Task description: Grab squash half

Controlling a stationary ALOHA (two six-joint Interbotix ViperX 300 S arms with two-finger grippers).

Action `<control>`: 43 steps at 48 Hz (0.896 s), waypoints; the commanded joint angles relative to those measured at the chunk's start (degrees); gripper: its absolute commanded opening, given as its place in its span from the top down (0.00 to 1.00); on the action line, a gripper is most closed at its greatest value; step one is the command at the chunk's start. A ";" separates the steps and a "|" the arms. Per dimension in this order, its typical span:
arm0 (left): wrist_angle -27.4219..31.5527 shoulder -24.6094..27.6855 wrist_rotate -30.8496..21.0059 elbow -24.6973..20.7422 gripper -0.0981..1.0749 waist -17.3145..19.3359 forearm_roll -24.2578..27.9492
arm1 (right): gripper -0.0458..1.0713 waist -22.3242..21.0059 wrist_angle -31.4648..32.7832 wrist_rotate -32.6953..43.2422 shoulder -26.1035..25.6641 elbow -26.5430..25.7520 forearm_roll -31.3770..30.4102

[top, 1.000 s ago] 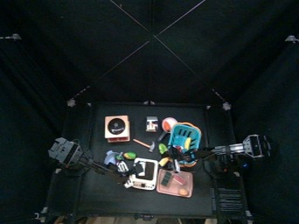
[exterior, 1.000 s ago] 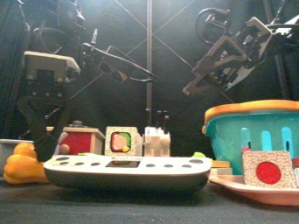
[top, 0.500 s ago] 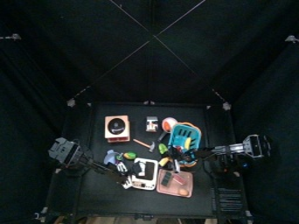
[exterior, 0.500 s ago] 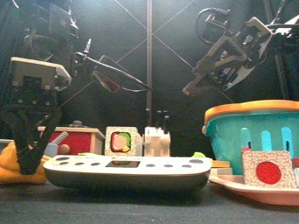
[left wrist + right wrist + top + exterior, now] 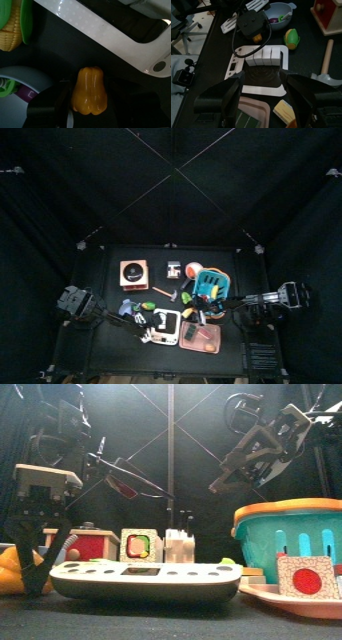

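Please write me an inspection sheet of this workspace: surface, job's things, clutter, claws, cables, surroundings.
Surface: small black table, crowded toward its front.
Job's things: orange-yellow squash half lying flat beside the white game controller, directly between the left claw's jaws in the left wrist view.
Clutter: teal plastic basket with orange rim; pink tray; corn cob with green husk; red toy box; grey bowl.
Claws: left claw open, hanging low over the squash half; right claw raised behind the basket, jaws apart, empty.
Cables: black cables hanging behind the arms.
Surroundings: black curtains; office chairs past them.
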 commanded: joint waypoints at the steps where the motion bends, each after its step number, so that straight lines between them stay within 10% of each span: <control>1: 0.26 -0.97 0.09 -0.70 0.24 0.18 0.18 | 0.15 -0.09 -0.26 -0.09 -0.79 -0.88 0.09; 43: 5.80 -2.55 0.18 -7.65 0.37 0.00 4.31 | 0.15 0.00 -0.18 -0.09 -0.79 -0.88 0.18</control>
